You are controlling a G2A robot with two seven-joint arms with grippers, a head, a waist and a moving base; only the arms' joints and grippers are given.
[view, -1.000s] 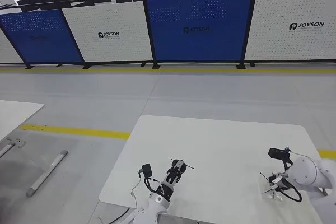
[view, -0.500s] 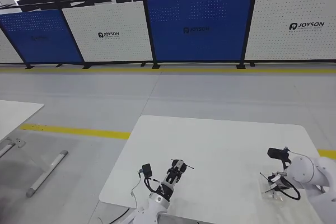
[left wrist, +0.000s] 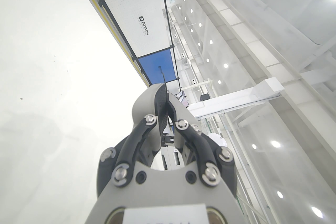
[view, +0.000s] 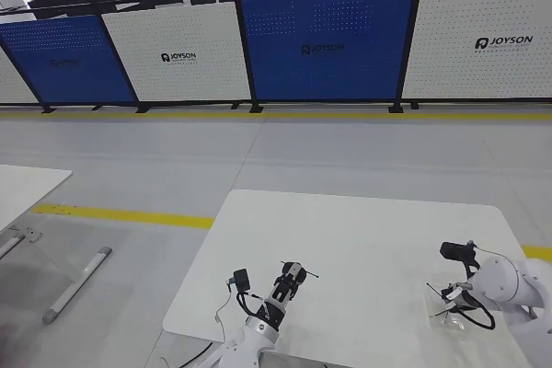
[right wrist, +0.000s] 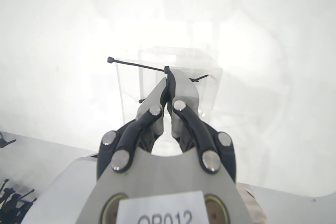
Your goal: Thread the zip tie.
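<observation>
Now | right gripper (right wrist: 167, 79) pinches zip tie (right wrist: 136, 65) at box (right wrist: 181, 48) | left gripper (left wrist: 164, 97) pinches black strand (left wrist: 161, 74)

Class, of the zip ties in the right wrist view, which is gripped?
The zip tie clamped crosswise in the right gripper, over the clear box; the pile lies loose.

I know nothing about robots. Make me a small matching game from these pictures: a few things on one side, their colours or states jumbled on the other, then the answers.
Things:
1 tie
2 box
3 table
4 floor line

Descriptions:
A yellow
B see-through
C white
D black, pinched in the right gripper

Pairs: 1-D, 2-B, 3-C, 4-A
</observation>
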